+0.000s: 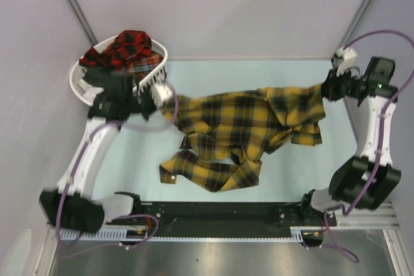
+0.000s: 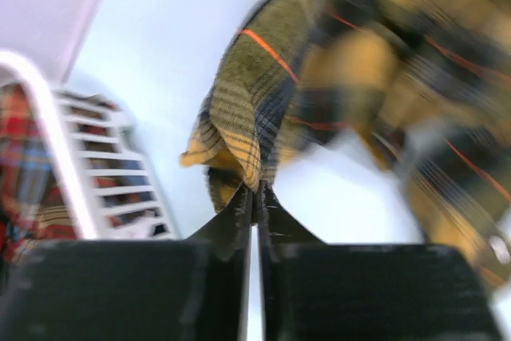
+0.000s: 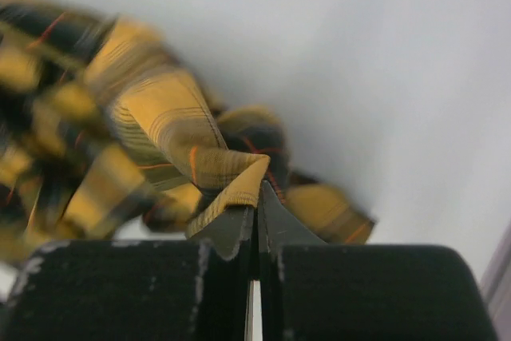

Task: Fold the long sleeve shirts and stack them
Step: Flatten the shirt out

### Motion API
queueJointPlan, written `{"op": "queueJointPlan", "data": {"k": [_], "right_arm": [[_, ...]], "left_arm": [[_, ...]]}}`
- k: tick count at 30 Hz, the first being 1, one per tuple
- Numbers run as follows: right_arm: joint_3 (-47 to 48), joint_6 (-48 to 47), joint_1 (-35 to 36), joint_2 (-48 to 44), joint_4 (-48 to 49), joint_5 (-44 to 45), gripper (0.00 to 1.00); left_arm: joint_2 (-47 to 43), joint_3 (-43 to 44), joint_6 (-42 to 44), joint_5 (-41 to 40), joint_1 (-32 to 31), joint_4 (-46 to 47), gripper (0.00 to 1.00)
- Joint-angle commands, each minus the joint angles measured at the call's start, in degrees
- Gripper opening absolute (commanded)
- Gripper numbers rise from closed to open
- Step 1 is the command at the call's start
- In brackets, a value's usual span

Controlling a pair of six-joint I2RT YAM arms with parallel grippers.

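Left jaws pinch an edge of the mustard plaid shirt (image 1: pixel 239 124) beside the basket (image 1: pixel 73 82); right jaws pinch its other end, perhaps a hem, near the far-right corner of the worktop (image 1: pixel 304 172), stretching it crosswise.

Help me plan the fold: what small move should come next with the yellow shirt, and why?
Probably lower both arms to lay the shirt on the table. The left gripper and right gripper are each shut on an edge of the mustard-yellow shirt, which is held up off the table, stretched between them; laying it down would likely spread it for folding.
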Motion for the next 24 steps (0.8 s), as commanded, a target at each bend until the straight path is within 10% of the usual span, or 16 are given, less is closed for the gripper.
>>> {"op": "queueJointPlan", "data": {"k": [1, 4, 9, 15, 24], "right_arm": [[-15.4, -22.8, 2.7, -10.0, -17.9, -0.6, 0.0], [-25.0, -25.8, 5.8, -15.3, -16.2, 3.7, 0.0], [-31.7, -25.9, 8.8, -18.8, -13.3, 5.9, 0.0], [-29.2, -23.9, 8.2, -16.2, -12.5, 5.5, 0.0], [-24.1, -15.4, 6.3, -14.3, -7.9, 2.4, 0.0]], "left_arm": [[-12.3, -25.9, 18.0, -3.1, -1.2, -3.3, 0.38], [-18.3, -35.0, 18.2, -2.9, 4.1, -4.5, 0.74], [-28.2, -34.4, 13.3, 0.4, 7.8, -6.9, 0.93], [-25.3, -30.2, 5.1, 0.0, 1.3, -2.5, 0.88], [-17.5, -33.7, -5.6, -20.8, -19.0, 19.3, 0.84]]}}
